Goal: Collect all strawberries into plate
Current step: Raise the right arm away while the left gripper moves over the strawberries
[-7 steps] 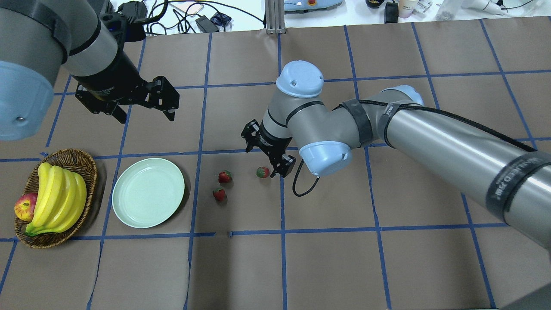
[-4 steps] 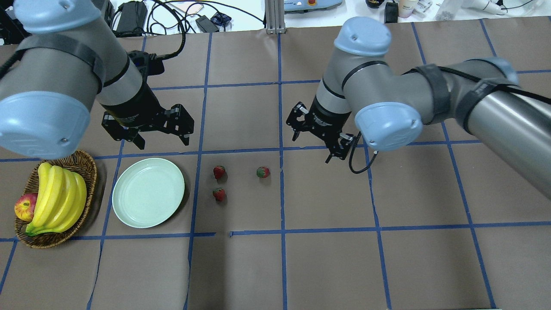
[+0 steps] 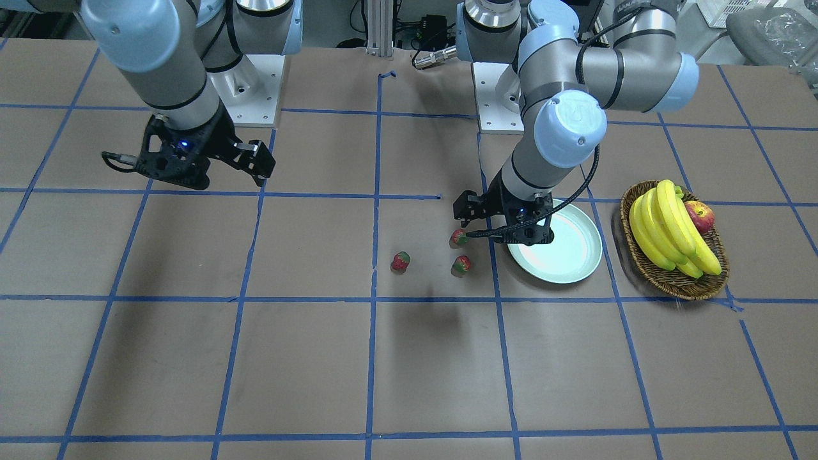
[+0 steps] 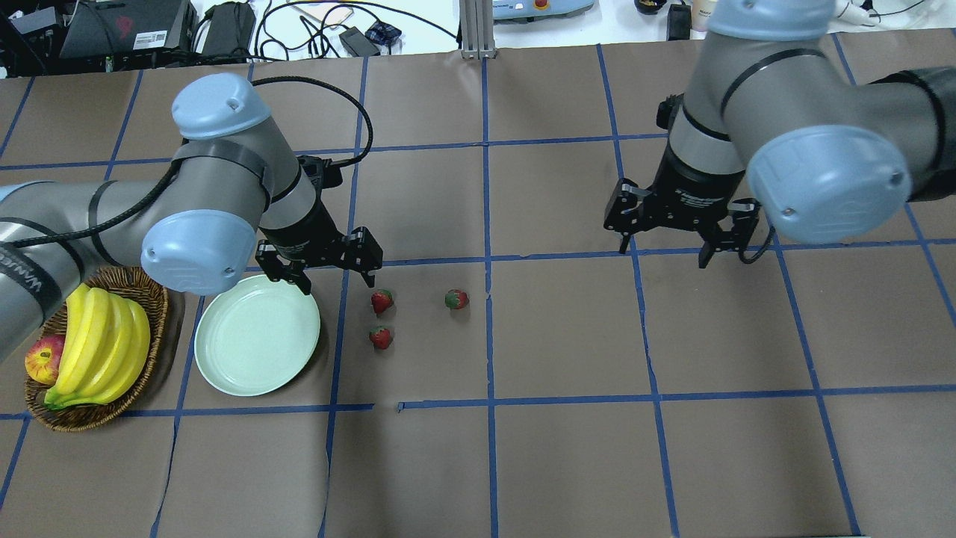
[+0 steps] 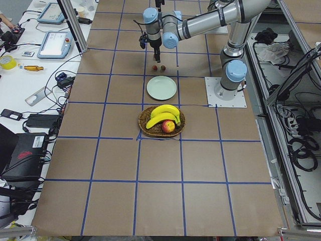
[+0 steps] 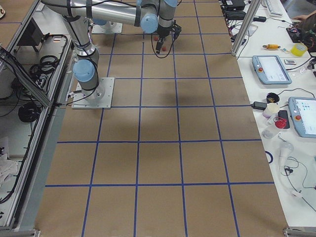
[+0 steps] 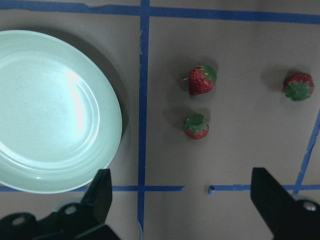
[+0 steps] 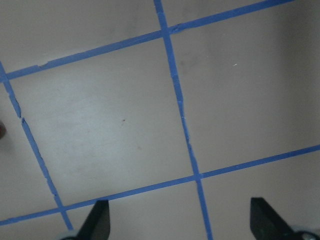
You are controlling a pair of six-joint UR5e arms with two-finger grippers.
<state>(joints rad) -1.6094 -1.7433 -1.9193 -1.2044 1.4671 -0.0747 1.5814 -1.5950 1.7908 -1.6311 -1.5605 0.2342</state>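
Three strawberries (image 4: 382,300) are lying just right of the plate (image 4: 258,334), none in it. The left gripper (image 4: 335,284), jaws wide, is hovering near them; I'd say it's needing to drop over one and close. The right gripper (image 4: 663,255) is hanging wide, far right.

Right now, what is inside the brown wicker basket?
The oval brown wicker basket holds a bunch of yellow bananas and a red-yellow apple. The bananas cover the basket's bottom, so anything beneath them is hidden.
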